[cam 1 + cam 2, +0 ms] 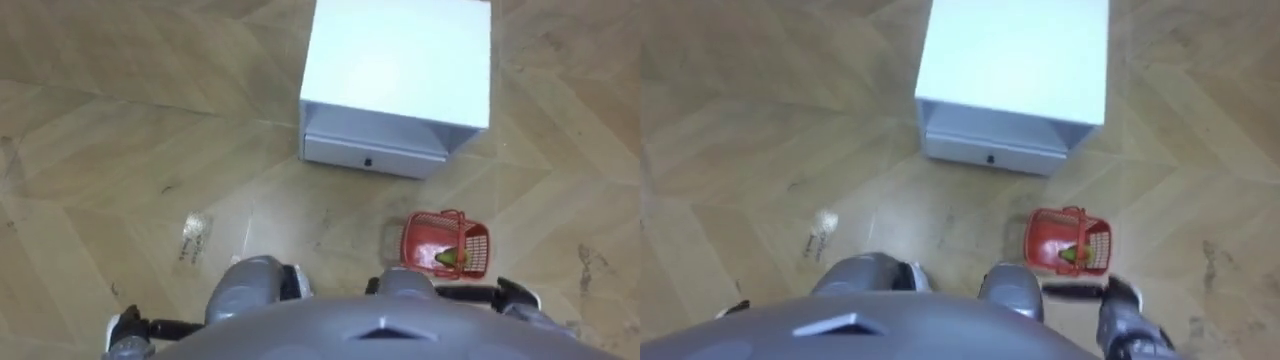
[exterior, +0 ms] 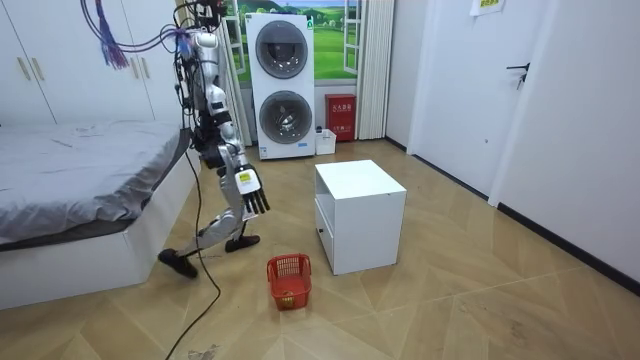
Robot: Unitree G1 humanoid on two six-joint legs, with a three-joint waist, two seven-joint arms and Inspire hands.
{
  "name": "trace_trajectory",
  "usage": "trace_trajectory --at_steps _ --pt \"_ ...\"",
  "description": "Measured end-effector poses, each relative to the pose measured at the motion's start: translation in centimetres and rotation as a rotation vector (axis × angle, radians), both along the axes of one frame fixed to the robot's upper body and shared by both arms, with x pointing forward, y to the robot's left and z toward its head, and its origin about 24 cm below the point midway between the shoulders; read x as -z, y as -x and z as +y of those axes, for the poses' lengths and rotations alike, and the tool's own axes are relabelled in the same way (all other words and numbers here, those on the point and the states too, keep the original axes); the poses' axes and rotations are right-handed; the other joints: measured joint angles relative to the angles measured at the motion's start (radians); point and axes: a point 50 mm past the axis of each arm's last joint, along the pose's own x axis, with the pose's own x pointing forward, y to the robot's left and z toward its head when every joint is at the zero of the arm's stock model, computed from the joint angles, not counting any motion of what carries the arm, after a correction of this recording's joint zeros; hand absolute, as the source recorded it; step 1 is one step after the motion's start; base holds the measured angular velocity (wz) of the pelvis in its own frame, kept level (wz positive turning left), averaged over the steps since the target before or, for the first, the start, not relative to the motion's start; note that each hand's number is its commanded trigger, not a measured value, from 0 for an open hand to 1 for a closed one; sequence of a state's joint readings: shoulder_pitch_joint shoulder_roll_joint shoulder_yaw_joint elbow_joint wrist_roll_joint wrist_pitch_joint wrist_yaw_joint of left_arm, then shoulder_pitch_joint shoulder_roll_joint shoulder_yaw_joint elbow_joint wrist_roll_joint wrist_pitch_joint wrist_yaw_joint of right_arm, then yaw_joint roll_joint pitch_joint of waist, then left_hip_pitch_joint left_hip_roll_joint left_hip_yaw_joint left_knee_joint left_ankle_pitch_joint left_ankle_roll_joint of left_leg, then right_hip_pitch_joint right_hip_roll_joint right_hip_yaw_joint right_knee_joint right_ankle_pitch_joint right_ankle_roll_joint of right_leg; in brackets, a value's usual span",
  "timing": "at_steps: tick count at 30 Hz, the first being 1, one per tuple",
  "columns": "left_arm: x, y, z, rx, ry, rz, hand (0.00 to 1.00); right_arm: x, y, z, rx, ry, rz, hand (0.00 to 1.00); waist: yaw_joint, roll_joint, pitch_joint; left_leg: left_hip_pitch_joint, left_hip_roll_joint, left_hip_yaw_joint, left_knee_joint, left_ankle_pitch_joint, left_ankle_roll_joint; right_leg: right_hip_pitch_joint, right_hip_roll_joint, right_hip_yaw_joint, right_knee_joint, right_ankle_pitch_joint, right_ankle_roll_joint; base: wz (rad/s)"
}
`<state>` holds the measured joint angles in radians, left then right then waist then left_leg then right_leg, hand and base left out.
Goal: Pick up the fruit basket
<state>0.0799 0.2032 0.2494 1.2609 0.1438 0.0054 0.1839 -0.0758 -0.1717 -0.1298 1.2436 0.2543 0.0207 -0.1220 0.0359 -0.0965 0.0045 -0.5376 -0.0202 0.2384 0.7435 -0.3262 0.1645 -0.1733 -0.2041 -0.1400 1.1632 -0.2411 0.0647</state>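
Wood floor [image 1: 100, 120] carried white drawer cabinet [image 1: 400, 60], red fruit basket [image 1: 430, 240] near it, crumpled scrap [image 1: 195, 232] apart.

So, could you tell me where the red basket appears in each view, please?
Left eye view: red basket at lower right, below the white cabinet.
Right eye view: basket low, right of centre, below the cabinet.
Room view: basket low centre, left of the cabinet.
Shared landmark: the white cabinet.

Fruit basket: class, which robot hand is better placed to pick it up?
Probably the right robot hand: it hangs open, and the fruit basket sits on the floor to the robot's right front.
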Motion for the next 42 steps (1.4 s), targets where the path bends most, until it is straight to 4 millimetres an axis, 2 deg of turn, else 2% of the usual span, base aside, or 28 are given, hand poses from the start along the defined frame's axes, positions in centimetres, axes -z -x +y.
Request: trace_trajectory --at_steps 1,2,3,4,5,6,7,8,9,11,13,15,17,18,19,20,21,22,23,26,28,30,31,33,34,35,38,42 --pt "-0.1 -0.7 0.2 -0.003 -0.01 -0.015 0.0 -0.4 -1.4 0.1 0.004 -0.004 -0.041 0.0 0.002 -0.003 0.0024 -0.048 0.001 0.0 0.039 -0.004 0.006 0.009 0.002 0.002 -0.008 -0.001 0.002 0.14" --pt "-0.5 -2.2 0.6 -0.014 -0.032 -0.049 0.0 -1.1 -3.7 0.3 0.017 -0.015 -0.113 0.0 0.004 -0.01 0.0023 -0.141 0.005 0.003 0.123 -0.02 0.011 0.026 0.006 0.011 -0.019 -0.008 0.013 0.06" --pt "-0.9 -3.5 1.0 -0.006 -0.058 -0.077 0.0 -1.8 -5.6 0.5 0.039 -0.033 -0.176 0.0 0.019 -0.02 0.006 -0.226 0.005 0.007 0.216 -0.043 0.011 0.04 0.007 0.028 -0.017 -0.02 0.019 0.0" --pt "-1.1 -4.2 1.2 -0.006 -0.067 -0.094 0.0 -2.2 -6.4 0.6 0.042 -0.037 -0.199 0.0 0.023 -0.026 0.0077 -0.27 0.007 0.01 0.266 -0.054 0.009 0.043 0.005 0.035 -0.016 -0.038 0.022 0.12" --pt "-1.4 -5.3 1.2 0.001 -0.08 -0.124 0.0 -3.0 -7.9 0.5 0.04 -0.029 -0.248 0.0 0.025 -0.021 0.015 -0.344 0.008 0.007 0.367 -0.073 0.015 0.037 0.004 0.034 0.046 -0.188 0.025 0.3" --pt "-1.6 -6.3 1.2 0.014 -0.098 -0.149 0.0 -3.2 -8.2 0.4 0.046 -0.023 -0.268 0.0 0.03 -0.024 0.0207 -0.398 0.008 0.006 0.455 -0.091 0.015 0.013 0.003 0.037 0.145 -0.268 0.01 0.37" --pt "-1.8 -6.6 1.3 0.02 -0.111 -0.16 0.0 -3.4 -8.4 0.4 0.05 -0.013 -0.277 0.0 0.041 -0.028 0.0235 -0.448 0.013 0.005 0.537 -0.112 0.014 -0.026 -0.001 0.049 0.264 -0.301 0.003 0.21" --pt "-1.8 -6.6 1.3 0.026 -0.118 -0.155 0.0 -3.5 -8.5 0.3 0.055 -0.006 -0.282 0.0 0.045 -0.031 0.0253 -0.47 0.015 0.006 0.578 -0.123 0.012 -0.045 -0.005 0.055 0.325 -0.31 -0.003 0.11" --pt "-1.7 -6.3 1.4 0.045 -0.137 -0.139 0.0 -3.9 -8.9 0.1 0.058 0.018 -0.3 0.0 0.048 -0.037 0.0314 -0.512 0.012 0.006 0.651 -0.144 0.01 -0.081 -0.011 0.066 0.436 -0.32 -0.01 0.12" --pt "-1.5 -5.7 1.3 0.059 -0.153 -0.108 0.0 -4.7 -9.7 -0.5 0.078 0.06 -0.347 0.0 0.042 -0.043 0.0369 -0.577 0.008 0.011 0.747 -0.168 0.002 -0.123 -0.023 0.076 0.576 -0.332 -0.013 0.18" --pt "-1.3 -4.2 1.4 0.046 -0.166 -0.085 0.0 -5.8 -10.7 -0.8 0.093 0.095 -0.41 0.0 0.027 -0.066 0.0388 -0.615 0.008 0.037 0.819 -0.195 -0.019 -0.15 -0.041 0.104 0.687 -0.34 -0.007 0.15" --pt "-1.0 -2.3 1.5 -0.007 -0.169 -0.062 0.0 -7.0 -11.5 -1.3 0.112 0.141 -0.48 0.0 -0.002 -0.083 0.0365 -0.637 0.003 0.059 0.895 -0.228 -0.07 -0.147 -0.07 0.112 0.782 -0.341 -0.006 0.18" --pt "-1.0 -2.0 1.7 -0.035 -0.181 -0.063 0.0 -7.8 -12.1 -1.4 0.105 0.188 -0.519 0.0 -0.014 -0.088 0.0389 -0.654 -0.006 0.062 0.932 -0.232 -0.079 -0.147 -0.088 0.112 0.832 -0.341 -0.006 0.13" --pt "-1.1 -1.8 1.8 -0.028 -0.191 -0.066 0.0 -8.3 -12.5 -1.3 0.08 0.212 -0.535 0.0 -0.03 -0.104 0.0442 -0.661 -0.024 0.065 0.951 -0.236 -0.136 -0.142 -0.114 0.111 0.857 -0.341 -0.006 0.15" --pt "-1.1 -1.6 1.8 -0.027 -0.196 -0.066 0.0 -8.4 -12.6 -1.3 0.066 0.224 -0.542 0.0 -0.04 -0.123 0.0497 -0.669 -0.038 0.054 0.982 -0.243 -0.169 -0.14 -0.133 0.111 0.868 -0.341 -0.007 -0.19" --pt "-1.0 -0.7 1.8 -0.035 -0.196 -0.054 0.0 -9.3 -13.1 -1.5 0.048 0.245 -0.578 0.0 -0.036 -0.097 0.0394 -0.683 -0.073 -0.043 1.052 -0.282 -0.148 -0.143 -0.15 0.11 0.909 -0.342 -0.005 -0.68" --pt "-1.0 0.0 2.1 -0.044 -0.203 -0.04 0.0 -9.7 -13.2 -1.6 0.045 0.269 -0.6 0.0 -0.021 -0.082 0.036 -0.691 -0.087 -0.051 1.086 -0.305 -0.08 -0.145 -0.151 0.115 0.948 -0.344 -0.001 -0.82" --pt "-1.1 0.5 2.5 -0.051 -0.214 -0.031 0.0 -9.6 -13.0 -1.4 0.044 0.272 -0.598 0.0 -0.02 -0.097 0.0259 -0.691 -0.096 -0.045 1.09 -0.312 -0.066 -0.142 -0.165 0.118 0.958 -0.348 0.006 -0.41" --pt "-1.3 0.9 2.9 -0.063 -0.231 -0.032 0.0 -9.7 -12.7 -1.5 0.053 0.285 -0.605 0.0 -0.042 -0.118 0.0151 -0.682 -0.106 -0.037 1.091 -0.318 -0.055 -0.127 -0.181 0.116 0.958 -0.351 0.011 0.1" --pt "-1.4 0.4 2.9 -0.043 -0.237 -0.064 0.0 -11.4 -13.3 -2.3 0.075 0.349 -0.668 0.0 -0.067 -0.124 0.0164 -0.662 -0.096 -0.033 1.084 -0.319 -0.051 -0.11 -0.188 0.11 0.963 -0.35 0.014 0.08" --pt "-1.4 0.9 3.0 -0.044 -0.237 -0.055 0.0 -11.7 -13.5 -2.4 0.056 0.377 -0.679 0.0 -0.076 -0.132 0.0123 -0.649 -0.092 -0.036 1.076 -0.307 -0.054 -0.1 -0.196 0.106 0.966 -0.351 0.015 0.0" --pt "-1.4 1.6 3.0 -0.041 -0.229 -0.035 0.0 -12.4 -13.8 -2.6 0.047 0.394 -0.71 0.0 -0.084 -0.152 0.0103 -0.652 -0.091 -0.035 1.073 -0.287 -0.061 -0.099 -0.194 0.106 0.984 -0.365 0.008 0.08" --pt "-1.3 1.7 3.0 -0.04 -0.227 -0.032 0.0 -12.5 -13.8 -2.8 0.047 0.4 -0.709 0.0 -0.086 -0.153 0.0121 -0.656 -0.091 -0.035 1.074 -0.285 -0.065 -0.096 -0.194 0.105 0.989 -0.373 0.006 0.15" --pt "-1.2 1.9 2.7 -0.027 -0.199 -0.016 0.0 -13.2 -14.0 -3.9 0.04 0.436 -0.716 0.0 -0.086 -0.159 0.0215 -0.672 -0.089 -0.038 1.096 -0.282 -0.091 -0.081 -0.19 0.097 1.022 -0.406 -0.004 0.06" --pt "-0.9 1.9 2.3 -0.026 -0.181 -0.012 0.0 -13.5 -14.0 -4.3 0.04 0.45 -0.715 0.0 -0.081 -0.142 0.0278 -0.674 -0.082 -0.049 1.098 -0.278 -0.101 -0.083 -0.177 0.097 1.025 -0.405 -0.006 -0.03" --pt "-0.8 1.7 2.0 -0.013 -0.158 -0.011 0.0 -13.7 -14.2 -4.6 0.04 0.459 -0.715 0.0 -0.081 -0.138 0.0322 -0.678 -0.081 -0.049 1.082 -0.268 -0.12 -0.096 -0.177 0.099 1.03 -0.408 -0.008 0.0" --pt "-0.7 1.7 1.8 0.025 -0.122 0.007 0.0 -13.5 -14.0 -4.8 0.024 0.468 -0.693 0.0 -0.082 -0.141 0.0324 -0.683 -0.082 -0.05 1.051 -0.252 -0.151 -0.117 -0.174 0.099 1.032 -0.409 -0.011 0.04" --pt "-0.4 1.4 1.3 0.074 -0.064 0.021 0.0 -12.4 -13.7 -4.7 -0.041 0.449 -0.639 0.0 -0.082 -0.144 0.0324 -0.684 -0.079 -0.056 1.034 -0.241 -0.17 -0.13 -0.165 0.096 1.031 -0.409 -0.01 0.0"
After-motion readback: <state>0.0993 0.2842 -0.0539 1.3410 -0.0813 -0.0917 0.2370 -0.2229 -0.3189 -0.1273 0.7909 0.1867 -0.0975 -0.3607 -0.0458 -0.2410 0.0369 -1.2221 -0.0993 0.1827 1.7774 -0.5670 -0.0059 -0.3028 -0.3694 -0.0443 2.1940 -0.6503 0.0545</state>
